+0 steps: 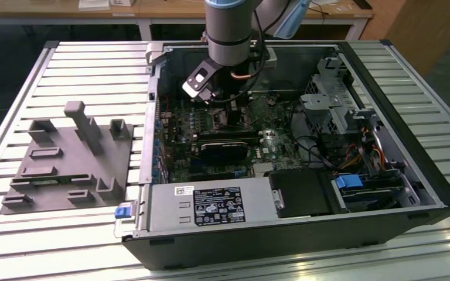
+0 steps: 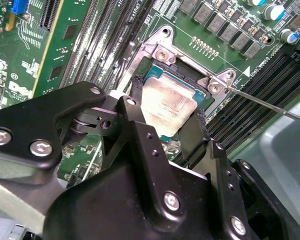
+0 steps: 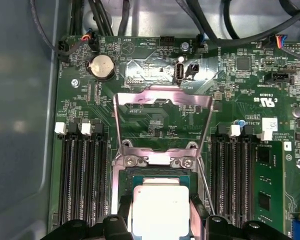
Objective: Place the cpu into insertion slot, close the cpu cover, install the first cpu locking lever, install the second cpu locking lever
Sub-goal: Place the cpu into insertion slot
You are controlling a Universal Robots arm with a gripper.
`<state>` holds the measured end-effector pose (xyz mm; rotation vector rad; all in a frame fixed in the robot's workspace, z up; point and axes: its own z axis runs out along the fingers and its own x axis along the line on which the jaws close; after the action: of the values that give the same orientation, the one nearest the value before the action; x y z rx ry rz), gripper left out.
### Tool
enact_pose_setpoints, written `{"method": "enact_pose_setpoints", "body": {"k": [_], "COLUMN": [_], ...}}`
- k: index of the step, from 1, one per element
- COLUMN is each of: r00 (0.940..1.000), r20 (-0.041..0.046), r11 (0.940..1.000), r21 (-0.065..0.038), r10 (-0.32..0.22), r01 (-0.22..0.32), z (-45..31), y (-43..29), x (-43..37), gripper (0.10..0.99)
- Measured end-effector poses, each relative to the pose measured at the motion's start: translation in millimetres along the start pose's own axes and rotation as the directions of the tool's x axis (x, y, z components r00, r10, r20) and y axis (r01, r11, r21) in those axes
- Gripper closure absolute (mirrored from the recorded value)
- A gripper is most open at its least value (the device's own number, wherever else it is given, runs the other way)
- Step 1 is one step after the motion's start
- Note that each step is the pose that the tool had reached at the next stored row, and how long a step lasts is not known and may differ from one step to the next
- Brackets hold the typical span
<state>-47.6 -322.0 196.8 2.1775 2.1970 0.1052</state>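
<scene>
The cpu (image 2: pixel 168 98) is a silver-faced square chip with a green edge, and my gripper (image 2: pixel 168 104) is shut on it, one black finger (image 2: pixel 135 97) on each side. It sits low over the insertion slot (image 2: pixel 162 50), whose silvery rim and screws show just past it. In the first wrist view the cpu (image 3: pixel 160 205) lies between the fingers (image 3: pixel 123 212), and the cpu cover (image 3: pixel 162 95) stands tipped open behind the slot. A thin locking lever (image 2: pixel 270 106) juts out beside the slot. In the exterior view the gripper (image 1: pixel 229 117) reaches down into the computer case.
The open computer case (image 1: pixel 287 240) lies on a slatted metal table, with a power supply (image 1: pixel 209 208) at its front and a black block (image 1: pixel 225 149) mid-board. Long black memory slots (image 3: pixel 85 175) flank the socket. A grey fixture (image 1: pixel 68 158) sits on the exterior view's left.
</scene>
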Motion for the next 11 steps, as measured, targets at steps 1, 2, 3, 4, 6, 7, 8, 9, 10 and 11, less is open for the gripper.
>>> {"method": "enact_pose_setpoints", "body": {"k": [1, 2, 3, 4, 6, 7, 8, 9, 10, 11], "r00": [1.0, 1.0, 1.0, 1.0, 1.0, 1.0, 1.0, 1.0, 1.0, 1.0], "r20": [-0.0001, -0.0001, 0.0, 0.0, 0.0, 0.0, 0.0001, 0.0002, 0.0002, 0.0002], "r11": [1.0, 1.0, 1.0, 1.0, 1.0, 1.0, 1.0, 1.0, 1.0, 1.0], "r21": [0.0, 0.0, 0.0, 0.0, 0.0, 0.0, 0.0, 0.0, 0.0, 0.0], "r10": [-0.001, -0.001, -0.001, -0.001, -0.001, -0.001, -0.001, 0.0, -0.001, -0.001], "r01": [0.001, 0.001, 0.001, 0.001, 0.001, 0.001, 0.001, 0.0, 0.001, 0.001], "z": [0.6, 1.1, 1.6, 2.1, 3.0, 3.4, 3.7, 3.7, 3.7, 3.7], "y": [0.0, 0.0, 0.0, -0.1, -0.2, -0.1, -0.1, -0.1, -0.1, 0.0], "x": [0.3, 0.5, 0.6, 0.6, 0.6, 0.6, 0.5, 0.5, 0.5, 0.5], "gripper": [0.549, 0.549, 0.549, 0.549, 0.549, 0.549, 0.549, 0.549, 0.549, 0.549]}}
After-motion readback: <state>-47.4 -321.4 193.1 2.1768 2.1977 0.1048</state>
